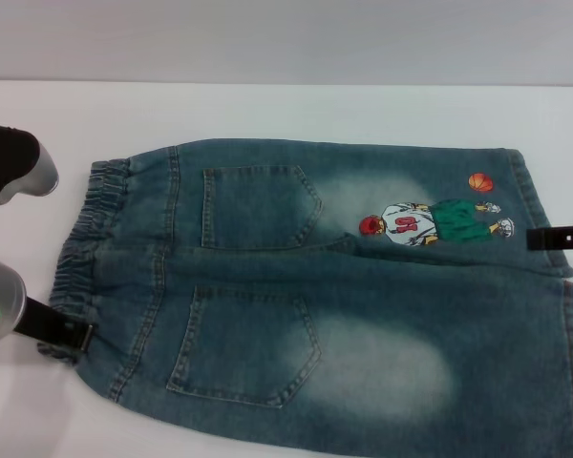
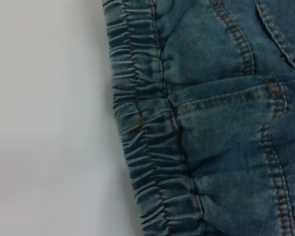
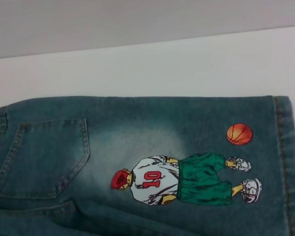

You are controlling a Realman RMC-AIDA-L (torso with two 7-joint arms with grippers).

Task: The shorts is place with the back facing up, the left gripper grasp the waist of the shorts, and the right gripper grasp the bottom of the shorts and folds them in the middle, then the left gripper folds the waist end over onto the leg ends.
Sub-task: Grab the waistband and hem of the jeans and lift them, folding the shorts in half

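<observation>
You had the shorts (image 1: 334, 315) spread flat on the white table, back up, both patch pockets showing, faded pale patches on each leg. The gathered elastic waist (image 2: 147, 147) lay toward your left; the bottom of the shorts (image 1: 527, 205) toward your right, beside the cartoon basketball-player print (image 3: 187, 179).

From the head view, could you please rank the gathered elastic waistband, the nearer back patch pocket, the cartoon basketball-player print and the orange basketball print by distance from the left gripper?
1. Gathered elastic waistband: beside the left gripper, at the shorts' left end.
2. Nearer back patch pocket: left-centre.
3. Cartoon basketball-player print: right side.
4. Orange basketball print: farthest, near the right hem.
</observation>
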